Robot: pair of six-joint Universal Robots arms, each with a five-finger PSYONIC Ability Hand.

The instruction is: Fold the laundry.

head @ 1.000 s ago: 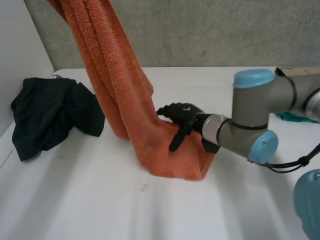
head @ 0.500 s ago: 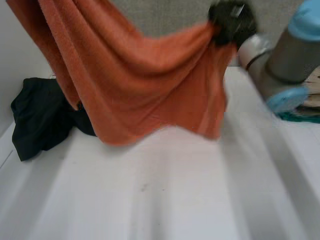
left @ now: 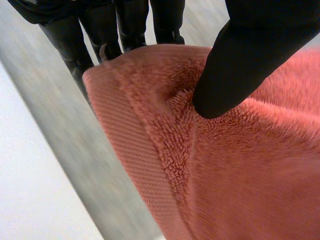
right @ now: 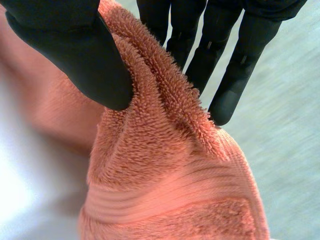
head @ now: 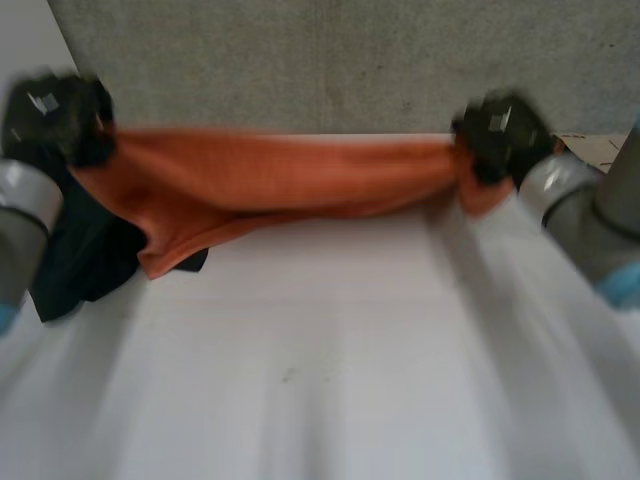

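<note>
An orange towel (head: 270,175) is stretched wide above the white table (head: 330,360), sagging toward its lower left corner. My left hand (head: 55,115) pinches the towel's left end; in the left wrist view the thumb (left: 240,65) presses the towel (left: 235,170) against the fingers (left: 100,35) behind it. My right hand (head: 500,135) pinches the right end; in the right wrist view the thumb (right: 75,55) and fingers (right: 225,60) squeeze a ridge of the towel (right: 165,170) between them.
A dark garment (head: 85,255) lies crumpled at the table's left side, partly behind the towel's hanging corner. A grey wall (head: 350,60) stands behind the table. Something tan (head: 590,148) sits at the far right edge.
The right hand closed on the towel's lower part and lifted it up and right. The left hand came down, and the towel went from hanging to stretched flat between both hands.
</note>
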